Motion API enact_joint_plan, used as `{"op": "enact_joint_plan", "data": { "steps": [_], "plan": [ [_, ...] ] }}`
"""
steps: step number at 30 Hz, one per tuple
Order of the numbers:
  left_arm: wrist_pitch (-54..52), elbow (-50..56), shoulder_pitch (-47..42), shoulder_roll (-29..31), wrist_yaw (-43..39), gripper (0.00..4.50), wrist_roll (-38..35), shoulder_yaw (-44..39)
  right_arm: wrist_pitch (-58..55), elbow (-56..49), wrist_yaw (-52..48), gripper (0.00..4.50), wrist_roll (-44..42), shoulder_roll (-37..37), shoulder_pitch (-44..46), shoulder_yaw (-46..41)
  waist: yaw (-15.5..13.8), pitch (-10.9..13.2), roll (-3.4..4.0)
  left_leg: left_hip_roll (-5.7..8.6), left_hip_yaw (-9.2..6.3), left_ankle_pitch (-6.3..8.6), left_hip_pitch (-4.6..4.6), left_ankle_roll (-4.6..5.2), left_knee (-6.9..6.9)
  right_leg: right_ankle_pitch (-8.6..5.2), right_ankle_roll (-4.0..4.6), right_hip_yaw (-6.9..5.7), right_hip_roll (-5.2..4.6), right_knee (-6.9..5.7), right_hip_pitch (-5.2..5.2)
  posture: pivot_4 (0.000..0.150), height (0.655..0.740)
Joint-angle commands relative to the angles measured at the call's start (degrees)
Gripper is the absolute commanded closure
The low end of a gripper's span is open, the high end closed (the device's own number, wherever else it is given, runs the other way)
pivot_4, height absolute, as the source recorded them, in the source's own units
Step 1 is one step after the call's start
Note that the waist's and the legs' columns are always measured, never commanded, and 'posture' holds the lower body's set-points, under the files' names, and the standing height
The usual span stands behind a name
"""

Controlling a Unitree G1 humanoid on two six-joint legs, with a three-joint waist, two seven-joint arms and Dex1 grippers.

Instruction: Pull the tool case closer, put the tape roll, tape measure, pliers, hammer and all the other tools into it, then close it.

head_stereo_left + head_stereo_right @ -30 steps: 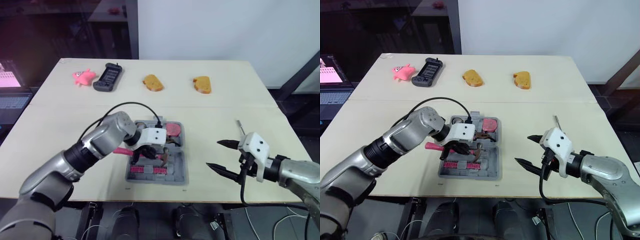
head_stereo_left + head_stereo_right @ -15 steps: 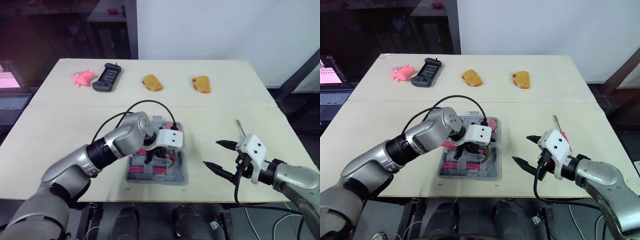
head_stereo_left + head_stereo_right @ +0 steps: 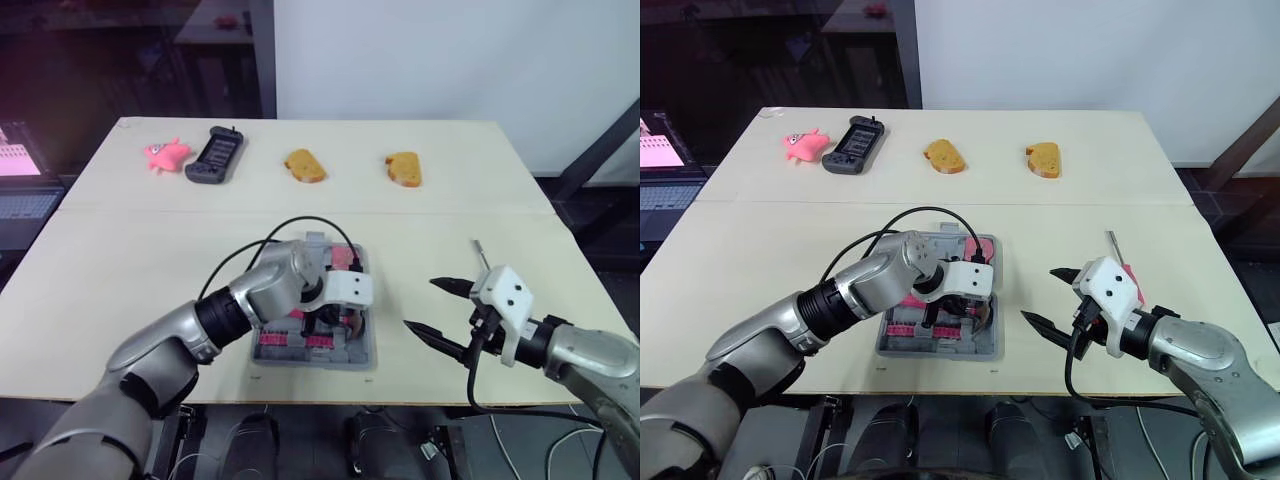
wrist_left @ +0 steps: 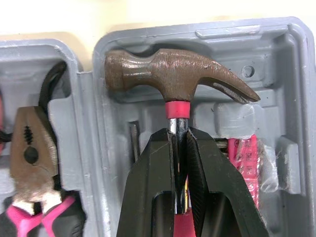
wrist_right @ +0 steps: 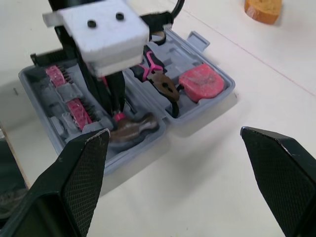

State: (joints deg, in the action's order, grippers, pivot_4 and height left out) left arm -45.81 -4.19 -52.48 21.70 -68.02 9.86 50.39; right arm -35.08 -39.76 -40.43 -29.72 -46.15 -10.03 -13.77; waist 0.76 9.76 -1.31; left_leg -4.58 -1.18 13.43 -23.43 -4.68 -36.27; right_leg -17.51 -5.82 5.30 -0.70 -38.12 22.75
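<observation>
Left eye view: a pink toy (image 3: pixel 166 153), a black handheld device (image 3: pixel 215 155) and two bread slices (image 3: pixel 305 165) (image 3: pixel 404 169) lie along the far side of the pale table (image 3: pixel 130 260), well apart from the open tool case (image 3: pixel 940 347) at the near middle. A screwdriver (image 3: pixel 1112 245) lies right of the case. The left gripper (image 4: pixel 180 134) is closed narrowly on the shaft of the hammer (image 4: pixel 173 79), just below its head, inside the case. The pliers (image 4: pixel 32 153) and the red tape measure (image 5: pixel 200 84) sit in the case's other half. The right gripper (image 3: pixel 420 303) is spread wide and empty, right of the case. A laptop (image 3: pixel 25 190) stands far left, and a white wall lies beyond.
</observation>
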Motion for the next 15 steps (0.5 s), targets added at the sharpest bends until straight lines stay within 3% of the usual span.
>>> {"op": "enact_joint_plan", "data": {
  "steps": [1,15],
  "plan": [
    [-0.47,0.97,0.54,-0.29,0.67,4.43,0.95,-0.15,0.14,-1.29,-0.17,0.00,-0.41,-0.50,0.83,-1.12,-0.01,0.00,0.00,0.00,0.00,0.00,0.00,0.00,0.00,0.00,0.00,0.00,0.00,0.00,-0.01,0.150,0.7400],
    [-2.39,0.55,2.78,-0.93,-0.25,4.43,-0.65,-1.31,0.21,-1.01,-0.32,0.00,0.12,-0.40,0.84,-0.99,-0.04,-0.05,0.08,0.00,0.00,0.00,0.05,0.00,-0.01,0.00,0.00,0.00,0.00,0.00,-0.07,0.150,0.7400]
  ]
}}
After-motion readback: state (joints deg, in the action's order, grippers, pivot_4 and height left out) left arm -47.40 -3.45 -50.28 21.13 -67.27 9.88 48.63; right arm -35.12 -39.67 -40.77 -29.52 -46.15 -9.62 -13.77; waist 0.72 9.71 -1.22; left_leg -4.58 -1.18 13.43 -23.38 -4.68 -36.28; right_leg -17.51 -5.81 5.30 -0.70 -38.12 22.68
